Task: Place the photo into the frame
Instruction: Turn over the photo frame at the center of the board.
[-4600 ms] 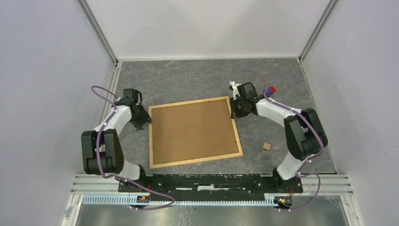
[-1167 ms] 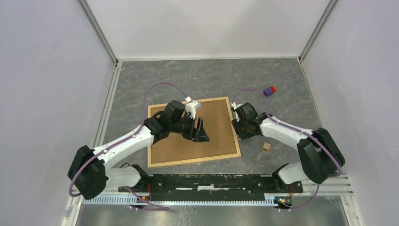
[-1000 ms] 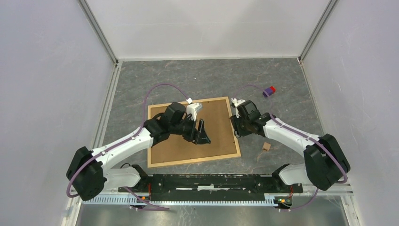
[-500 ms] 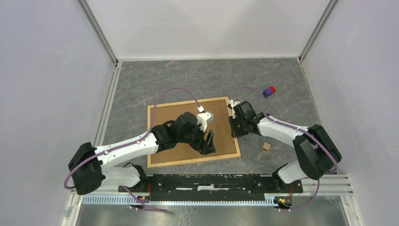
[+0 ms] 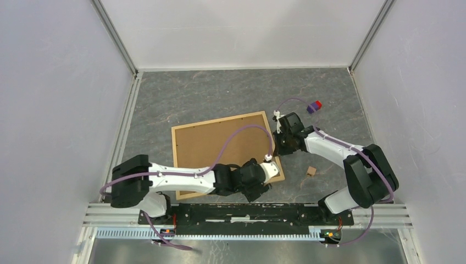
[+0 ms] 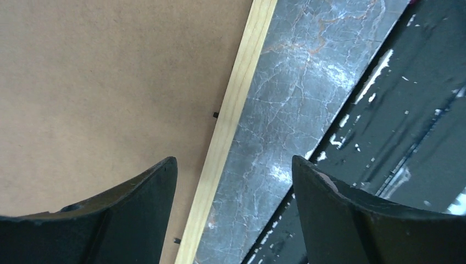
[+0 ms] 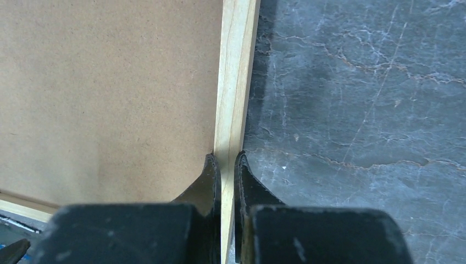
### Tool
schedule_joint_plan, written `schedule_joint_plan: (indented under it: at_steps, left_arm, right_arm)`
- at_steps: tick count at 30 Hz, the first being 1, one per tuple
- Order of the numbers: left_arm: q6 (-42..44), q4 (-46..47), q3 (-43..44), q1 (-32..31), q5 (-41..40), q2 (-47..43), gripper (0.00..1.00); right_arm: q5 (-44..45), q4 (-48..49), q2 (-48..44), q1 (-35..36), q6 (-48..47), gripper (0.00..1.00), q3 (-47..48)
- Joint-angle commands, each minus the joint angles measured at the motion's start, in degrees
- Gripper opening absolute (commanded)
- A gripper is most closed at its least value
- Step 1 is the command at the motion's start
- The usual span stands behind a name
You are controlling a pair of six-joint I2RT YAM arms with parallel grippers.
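White shells and bulky black joints on the left arm (image 5: 176, 179) and right arm (image 5: 329, 146), both bolted to a black, paint-flecked base bar (image 5: 242, 212). Purple cable (image 5: 293, 99) looped along each from the base bar outward. Matte black farthest from the base bar: broad curved fingers (image 6: 132, 214) on the left hand (image 6: 235, 165), slim tapered ones on the right hand (image 7: 225, 157).

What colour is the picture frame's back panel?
Plain brown fibreboard panel within the light-wood rectangular frame; clearest in right wrist view.
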Motion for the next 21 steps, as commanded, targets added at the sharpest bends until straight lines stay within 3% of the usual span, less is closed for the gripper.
schedule_joint_plan:
  at_steps: [1, 9, 18, 21]
  left_arm:
    - [7.4, -0.7, 5.5, -4.0, -13.5, 3.8, 0.83]
    - [15.3, -2.7, 11.0, -9.6, -26.0, 13.0, 0.84]
    - [20.7, -1.2, 12.4, -10.3, -39.3, 20.8, 0.82]
    - [24.2, 2.1, 11.4, -10.1, -46.1, 22.8, 0.71]
  right_arm:
    - [-5.1, -2.8, -1.2, -1.0, -0.9, 0.0, 4.2]
    - [-4.9, -7.0, -1.8, -1.5, 0.5, 0.0, 8.1]
    - [-7.2, -8.0, -3.3, -2.1, 2.2, 0.0, 9.5]
    - [-7.6, -7.8, -4.6, -2.1, 2.8, 0.0, 8.9]
